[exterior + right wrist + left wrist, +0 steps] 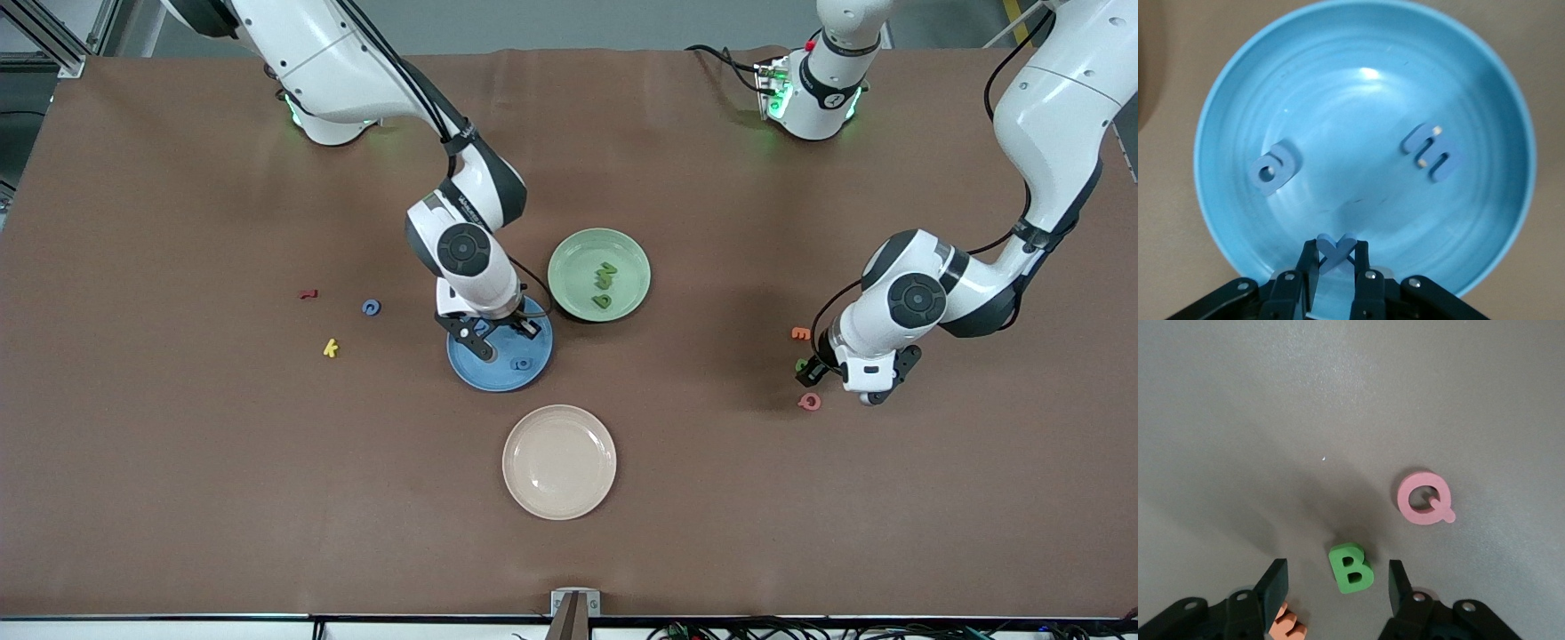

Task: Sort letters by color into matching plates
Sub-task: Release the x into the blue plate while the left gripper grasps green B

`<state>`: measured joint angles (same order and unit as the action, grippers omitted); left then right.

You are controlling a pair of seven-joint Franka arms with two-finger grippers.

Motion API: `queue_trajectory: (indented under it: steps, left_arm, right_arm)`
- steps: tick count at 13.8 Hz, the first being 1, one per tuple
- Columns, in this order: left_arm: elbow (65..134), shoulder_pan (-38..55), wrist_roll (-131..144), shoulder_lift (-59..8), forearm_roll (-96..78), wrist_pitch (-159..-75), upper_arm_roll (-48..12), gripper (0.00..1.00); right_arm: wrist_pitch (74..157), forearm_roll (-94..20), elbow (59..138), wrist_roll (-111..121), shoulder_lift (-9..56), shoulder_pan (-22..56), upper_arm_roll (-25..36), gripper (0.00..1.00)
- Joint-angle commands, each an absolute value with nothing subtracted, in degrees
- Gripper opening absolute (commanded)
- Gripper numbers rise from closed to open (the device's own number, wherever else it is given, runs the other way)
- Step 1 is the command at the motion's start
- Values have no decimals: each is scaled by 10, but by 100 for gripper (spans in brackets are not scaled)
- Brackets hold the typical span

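From the front, the right gripper (484, 340) hung over the blue plate (500, 369), which sat near the middle of the table (178, 498). One blue letter (522, 364) lay in that plate toward its front-camera rim. The pale green plate (598, 273) stood just beside the blue one, farther from the camera, with three green letters (605, 279) clustered in it. A cream plate (558, 460) lay nearer the camera's edge of the table. Toward the right arm's end lay another blue letter (371, 308), a red letter (308, 293) and a yellow letter (331, 348). The left gripper (813, 372) was low over the table toward the left arm's end, with an orange letter (801, 333) and a pink letter (809, 402) close by it.

In the left wrist view, the left gripper (1338, 583) had its fingers (1275, 583) spread on either side of a green B (1351, 568) lying flat on the table, not touching it. A pink Q (1425, 497) lay near the B, and part of an orange letter (1286, 625) showed just beside one finger.

In the right wrist view, the right gripper (1335, 257) pinched a blue letter (1335, 249) between its fingertips, over the rim area of the blue plate (1238, 100). Two more blue letters lay in the plate, well apart: a rounded one (1273, 168) and a ridged one (1431, 152).
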<state>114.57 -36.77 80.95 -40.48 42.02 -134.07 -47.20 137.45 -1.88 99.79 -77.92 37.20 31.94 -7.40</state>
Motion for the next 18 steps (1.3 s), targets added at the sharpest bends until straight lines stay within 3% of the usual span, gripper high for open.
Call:
queue_trajectory:
  steps: [1, 5, 6, 7, 8, 9, 10, 11, 14, 18]
  left_arm:
    - [1153, -374, 819, -409, 436, -1356, -470, 69]
    - [1154, -370, 819, -417, 436, -1361, -468, 66]
    - [1154, -369, 819, -418, 436, -1361, -468, 63]
    - [1154, -369, 819, -422, 436, -1361, -468, 61]
    - [1153, -368, 819, -423, 436, -1362, -468, 59]
    - [1153, -367, 819, -423, 436, -1362, -468, 57]
    - [1153, -367, 819, -424, 436, -1362, -468, 54]
    - [1153, -367, 819, -425, 436, -1362, -468, 45]
    - [1152, -367, 819, -424, 436, -1362, -468, 3]
    - [1151, -355, 852, -414, 436, -1357, -498, 0]
  right_arm:
    - [1366, -15, 969, -799, 391, 332, -68, 2]
    - [1368, -15, 968, -803, 397, 335, -68, 4]
    - [1368, -15, 968, -803, 397, 335, -68, 9]
    - [1368, -14, 968, -803, 397, 334, -68, 41]
    - [1368, -14, 968, -803, 397, 335, -68, 92]
    - [1368, -13, 968, -802, 397, 336, -67, 100]
    - [1368, -11, 968, -802, 397, 336, -67, 100]
    - [1368, -11, 968, -802, 397, 335, -67, 100]
    - [1366, -11, 967, -798, 395, 334, -64, 100]
    - [1354, 10, 967, -766, 390, 318, -63, 100]
